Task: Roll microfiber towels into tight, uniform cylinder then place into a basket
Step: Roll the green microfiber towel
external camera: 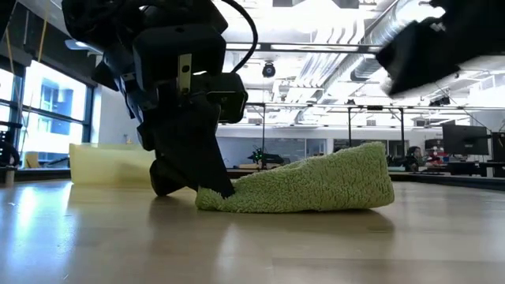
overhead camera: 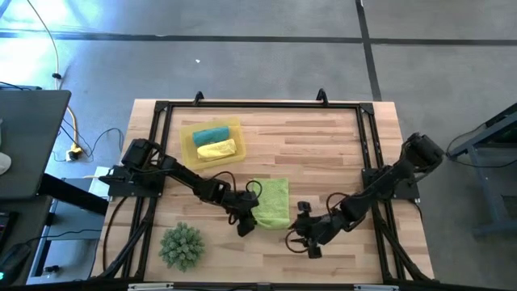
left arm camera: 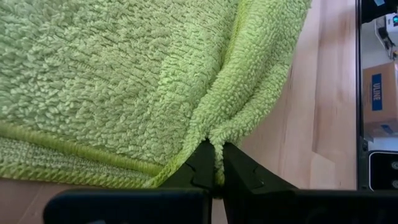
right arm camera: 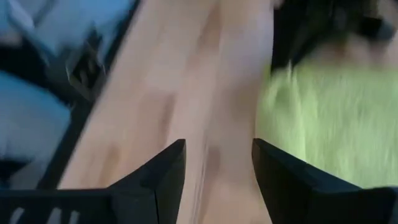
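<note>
A lime green towel point(overhead camera: 272, 202) lies partly folded on the wooden table near the middle of its front edge. My left gripper point(overhead camera: 245, 224) is shut on the towel's near left corner. My right gripper point(overhead camera: 305, 242) hovers open just off the towel's near right corner, with nothing between its fingers point(right arm camera: 171, 165). The translucent yellow basket point(overhead camera: 187, 133) stands at the far left. Inside it a rolled teal towel point(overhead camera: 211, 134) and a rolled yellow towel point(overhead camera: 216, 149) lie side by side. My left gripper pinches a bunched fold at the towel's corner point(left arm camera: 217, 129) between its two fingertips, with more than one layer of cloth gathered there. The fingers slant down from the table's left. The corner sits low at the table top point(external camera: 211, 196), and the rest of the towel lies on the wood.
A spiky green plant-like ball point(overhead camera: 181, 245) sits at the near left. A black frame point(overhead camera: 367, 141) runs around the table top. Bare wood shows to the right of the basket and behind the towel.
</note>
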